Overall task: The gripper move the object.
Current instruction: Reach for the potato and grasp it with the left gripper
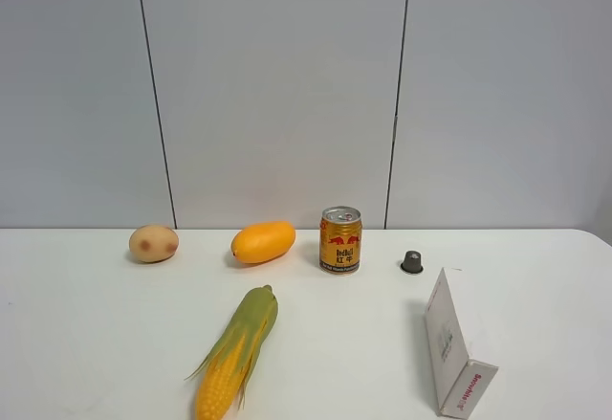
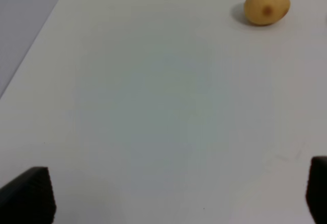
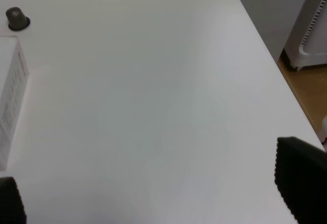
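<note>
Object untouched at the table's back left, both grippers spread wide

And we're looking at the object (image 1: 154,244), a tan lump with reddish-brown blotches, lying on the white table (image 1: 76,343) near the rear edge, well to the left. The orange mango (image 1: 263,242) is next along, apart from it, then the drinks can (image 1: 340,240). The corn cob (image 1: 236,351) lies nearer the front. Neither arm shows in the high view.

From the left wrist, the left gripper (image 2: 173,198) has its jaws fully parted with nothing between them, and the object sits well ahead of it across bare tabletop. The right gripper (image 3: 153,198) is likewise spread and empty, over by the white box (image 3: 10,101) and the small dark capsule (image 3: 18,19).

How will it handle? My read: firm, rounded and fairly smooth, so it could roll or squirt out of a pinch near an end. Best bet looks like closing across its narrow middle, pads on the two long flanks.
</note>
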{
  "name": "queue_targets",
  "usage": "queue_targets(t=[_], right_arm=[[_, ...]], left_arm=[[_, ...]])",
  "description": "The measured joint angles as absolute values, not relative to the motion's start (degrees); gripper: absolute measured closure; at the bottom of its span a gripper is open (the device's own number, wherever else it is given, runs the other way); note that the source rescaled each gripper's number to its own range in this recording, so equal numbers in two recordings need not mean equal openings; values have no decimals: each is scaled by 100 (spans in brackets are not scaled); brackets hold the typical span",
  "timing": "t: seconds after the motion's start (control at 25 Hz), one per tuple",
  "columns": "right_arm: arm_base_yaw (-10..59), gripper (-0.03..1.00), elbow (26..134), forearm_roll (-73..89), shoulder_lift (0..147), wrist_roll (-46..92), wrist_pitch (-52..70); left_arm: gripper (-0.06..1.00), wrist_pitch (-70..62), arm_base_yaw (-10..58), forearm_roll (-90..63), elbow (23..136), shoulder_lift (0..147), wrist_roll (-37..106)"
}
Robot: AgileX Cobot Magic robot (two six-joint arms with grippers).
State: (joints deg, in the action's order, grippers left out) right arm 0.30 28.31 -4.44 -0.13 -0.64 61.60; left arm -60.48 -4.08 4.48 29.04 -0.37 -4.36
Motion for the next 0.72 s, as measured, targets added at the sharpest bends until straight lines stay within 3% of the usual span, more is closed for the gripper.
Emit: queue_targets(t=[0.72], right_arm=[[30, -3, 2831, -444, -13, -64, 6160]], left_arm=[[-6, -6048, -408, 448, 2904, -37, -436]])
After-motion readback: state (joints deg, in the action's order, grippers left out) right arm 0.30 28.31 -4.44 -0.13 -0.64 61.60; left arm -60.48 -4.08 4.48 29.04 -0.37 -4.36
